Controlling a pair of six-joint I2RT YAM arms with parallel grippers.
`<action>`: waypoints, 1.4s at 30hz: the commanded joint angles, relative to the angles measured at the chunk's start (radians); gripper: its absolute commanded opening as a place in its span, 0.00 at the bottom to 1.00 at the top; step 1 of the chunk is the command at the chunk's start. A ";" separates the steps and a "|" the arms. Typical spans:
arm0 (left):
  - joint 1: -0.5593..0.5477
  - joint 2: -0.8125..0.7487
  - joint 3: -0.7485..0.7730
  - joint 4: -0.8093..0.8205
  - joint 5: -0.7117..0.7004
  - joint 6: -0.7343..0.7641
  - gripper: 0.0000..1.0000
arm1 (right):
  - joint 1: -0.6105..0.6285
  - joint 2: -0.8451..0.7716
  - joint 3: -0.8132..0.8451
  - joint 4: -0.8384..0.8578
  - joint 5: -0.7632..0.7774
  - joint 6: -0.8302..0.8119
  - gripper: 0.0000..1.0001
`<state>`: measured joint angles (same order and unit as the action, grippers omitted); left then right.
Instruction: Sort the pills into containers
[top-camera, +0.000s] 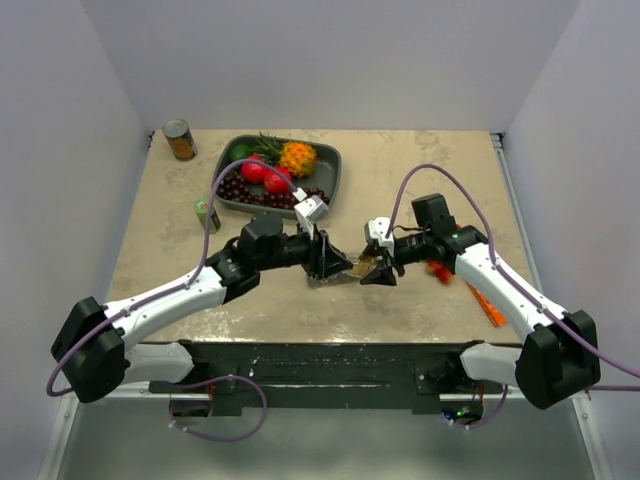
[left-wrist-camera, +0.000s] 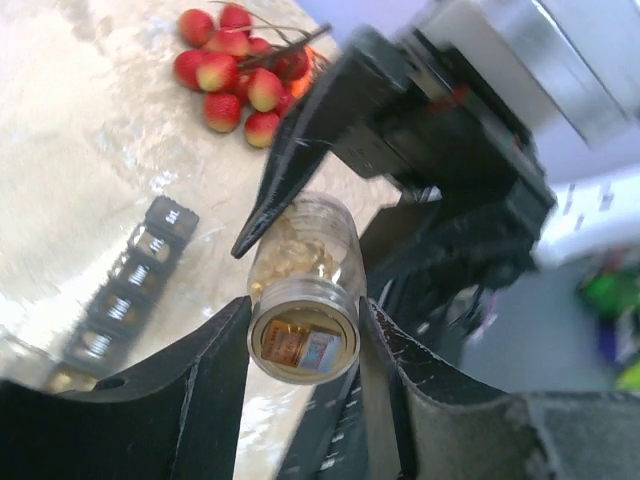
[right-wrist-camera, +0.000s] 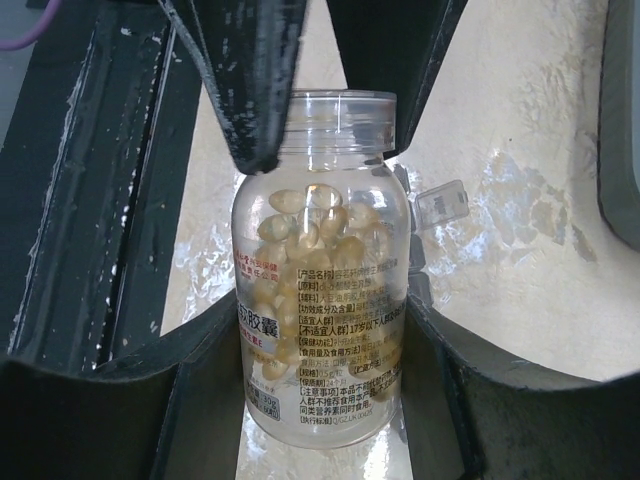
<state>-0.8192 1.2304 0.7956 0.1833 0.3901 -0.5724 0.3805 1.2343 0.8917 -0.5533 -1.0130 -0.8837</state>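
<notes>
A clear pill bottle (right-wrist-camera: 320, 300) full of pale yellow capsules is held between both grippers at the table's middle (top-camera: 362, 267). My right gripper (right-wrist-camera: 320, 320) is shut on the bottle's labelled body. My left gripper (left-wrist-camera: 303, 312) is shut on its clear cap (left-wrist-camera: 305, 340), and its fingers (right-wrist-camera: 250, 90) show round the cap (right-wrist-camera: 345, 115) in the right wrist view. The containers, a grey strip of small lidded compartments (left-wrist-camera: 130, 290), lie on the table under the bottle. One clear lid (right-wrist-camera: 440, 205) stands open. In the top view the strip is mostly hidden by the grippers.
A dark grey fruit tray (top-camera: 332, 160) stands at the back, a tin can (top-camera: 180, 140) at the back left, and a small green item (top-camera: 206, 212) left of the tray. A red fruit bunch (top-camera: 438, 270) and an orange stick (top-camera: 487, 305) lie under the right arm.
</notes>
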 joint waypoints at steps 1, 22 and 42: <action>-0.038 -0.038 -0.001 0.116 0.342 0.539 0.13 | 0.000 -0.009 0.032 0.023 -0.041 0.002 0.00; 0.034 -0.424 -0.078 -0.065 -0.355 -0.113 1.00 | 0.000 -0.004 0.032 0.021 -0.033 0.000 0.00; -0.018 -0.177 0.077 -0.242 -0.315 -0.488 0.96 | -0.003 -0.001 0.033 0.024 -0.022 0.003 0.00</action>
<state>-0.8146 1.0309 0.8169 -0.0475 0.0887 -1.0111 0.3790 1.2369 0.8936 -0.5529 -1.0298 -0.8898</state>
